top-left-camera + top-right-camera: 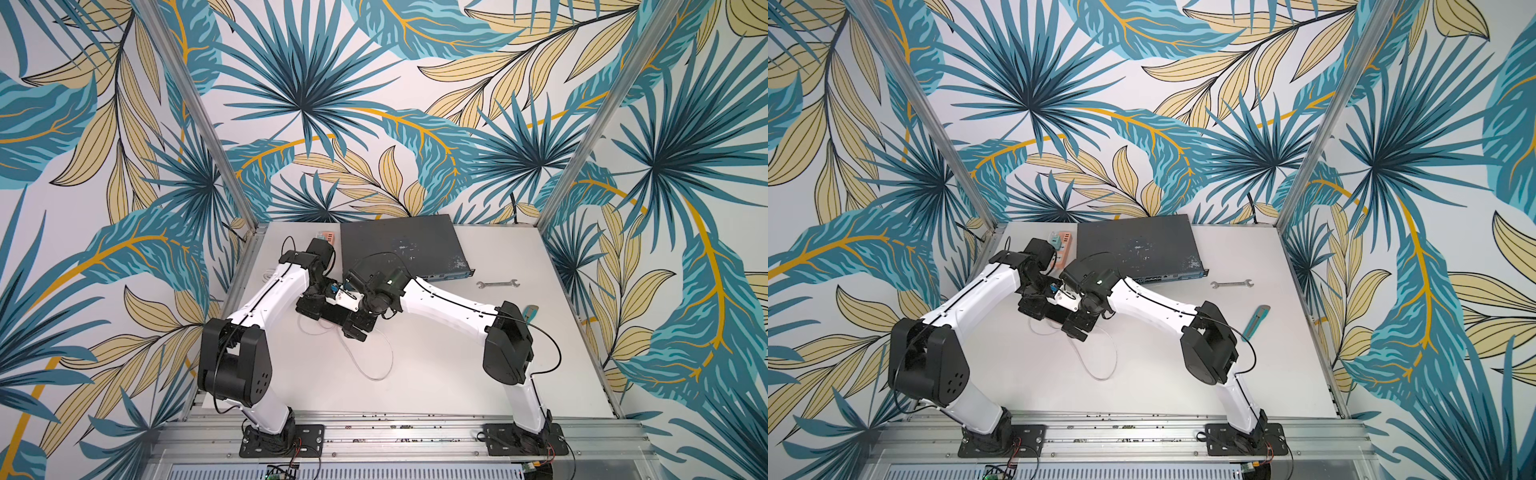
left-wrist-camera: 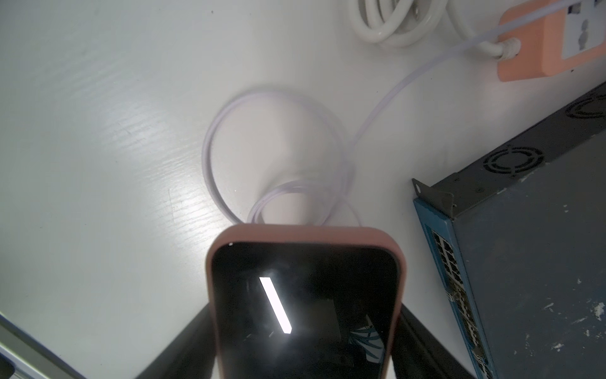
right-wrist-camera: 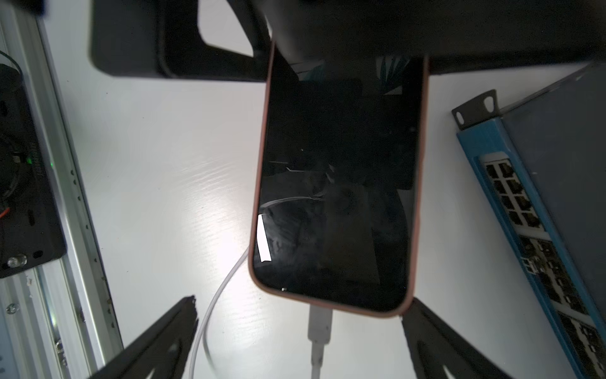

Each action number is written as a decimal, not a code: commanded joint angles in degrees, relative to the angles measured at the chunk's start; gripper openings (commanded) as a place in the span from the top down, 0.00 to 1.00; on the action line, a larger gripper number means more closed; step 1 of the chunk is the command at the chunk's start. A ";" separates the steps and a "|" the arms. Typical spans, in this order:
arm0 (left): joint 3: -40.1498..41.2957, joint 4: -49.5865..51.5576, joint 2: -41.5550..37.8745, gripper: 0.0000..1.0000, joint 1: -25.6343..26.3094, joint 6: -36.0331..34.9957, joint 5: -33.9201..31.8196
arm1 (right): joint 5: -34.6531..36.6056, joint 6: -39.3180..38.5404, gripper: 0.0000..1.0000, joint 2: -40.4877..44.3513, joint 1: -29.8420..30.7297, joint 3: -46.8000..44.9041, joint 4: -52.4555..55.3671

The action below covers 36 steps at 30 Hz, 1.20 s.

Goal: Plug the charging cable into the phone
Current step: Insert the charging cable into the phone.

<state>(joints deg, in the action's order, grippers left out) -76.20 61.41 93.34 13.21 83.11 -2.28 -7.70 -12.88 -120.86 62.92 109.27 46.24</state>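
The phone (image 2: 305, 295), black glass in a pinkish case, is held off the table, and my left gripper (image 2: 305, 328) is shut on its sides, a black finger against each long edge. The charging cable's white plug (image 3: 319, 323) sits in the port at the phone's (image 3: 334, 183) free end. My right gripper (image 3: 301, 301) stands open around that end; its fingers (image 3: 170, 331) are spread wide and touch neither plug nor cord. The thin white cable (image 1: 384, 353) loops over the table below (image 2: 210, 154). In both top views the two wrists meet left of the table's middle and hide most of the phone.
A dark grey network switch (image 1: 403, 245) lies close behind the wrists (image 3: 541, 197). An orange power strip (image 2: 541, 42) with a thick white cord (image 2: 387, 26) sits at the back left. A wrench (image 1: 497, 284) and a teal utility knife (image 1: 1258, 318) lie to the right.
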 commanded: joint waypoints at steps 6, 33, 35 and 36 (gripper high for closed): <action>0.69 1.02 -1.30 1.00 0.60 -0.14 2.46 | 0.85 1.00 0.00 2.29 -0.18 -2.66 -5.28; -3.60 3.23 0.07 1.00 -0.03 -11.02 1.94 | -12.26 5.37 0.00 25.02 -10.87 -26.90 -15.99; -4.14 3.53 -0.11 1.00 -0.03 -12.45 1.55 | -14.32 6.78 0.00 26.12 -12.72 -27.62 -17.36; -4.33 3.54 -0.21 1.00 -0.03 -13.01 1.50 | -15.44 7.57 0.00 26.50 -13.85 -27.94 -18.03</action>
<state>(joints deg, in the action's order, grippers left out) -78.17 63.16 93.45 13.30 73.58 -0.30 -18.09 -8.58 -96.25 51.22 83.24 31.09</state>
